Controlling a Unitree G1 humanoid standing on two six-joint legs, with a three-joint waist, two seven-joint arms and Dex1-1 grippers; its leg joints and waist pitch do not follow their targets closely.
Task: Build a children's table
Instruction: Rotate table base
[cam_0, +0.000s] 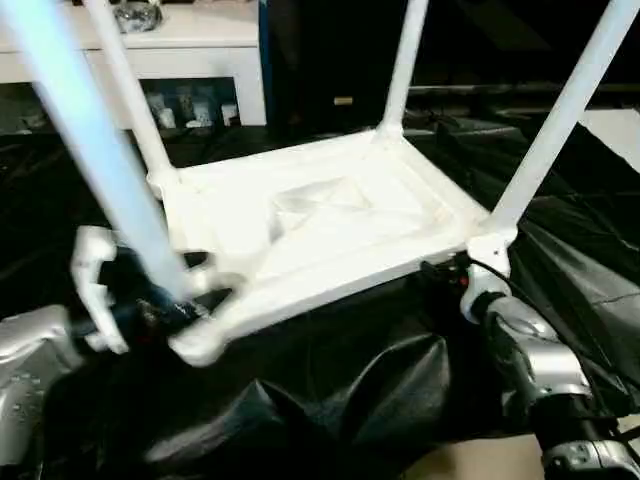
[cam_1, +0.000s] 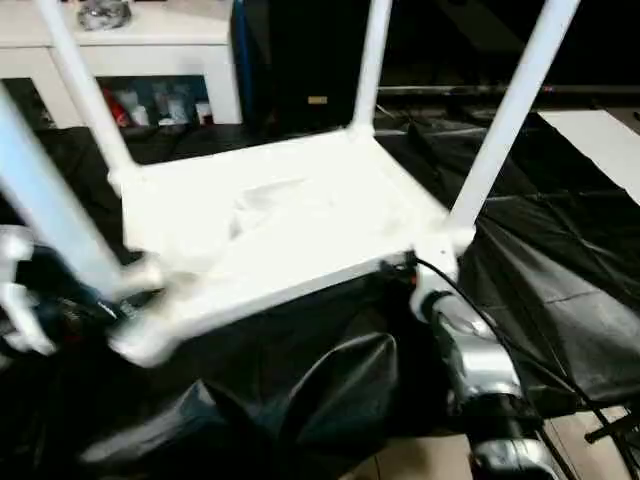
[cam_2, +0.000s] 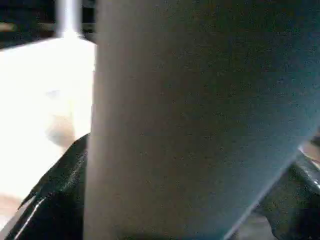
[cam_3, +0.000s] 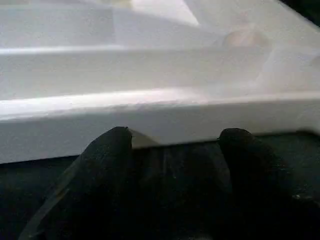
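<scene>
Tabletop (cam_0: 320, 225) inverted on black sheeting (cam_0: 340, 400), legs (cam_0: 555, 120) upward for fitting; left gripper (cam_0: 150, 300) clasping near leg (cam_0: 80, 140), steadying; right gripper (cam_3: 175, 145) spread, empty, at rim.

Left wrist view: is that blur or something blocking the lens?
Left wrist view: a table leg sits right against the lens, soft and out of focus. Left eye view: the same near-left leg is smeared; the tabletop is glary and washed out.
</scene>
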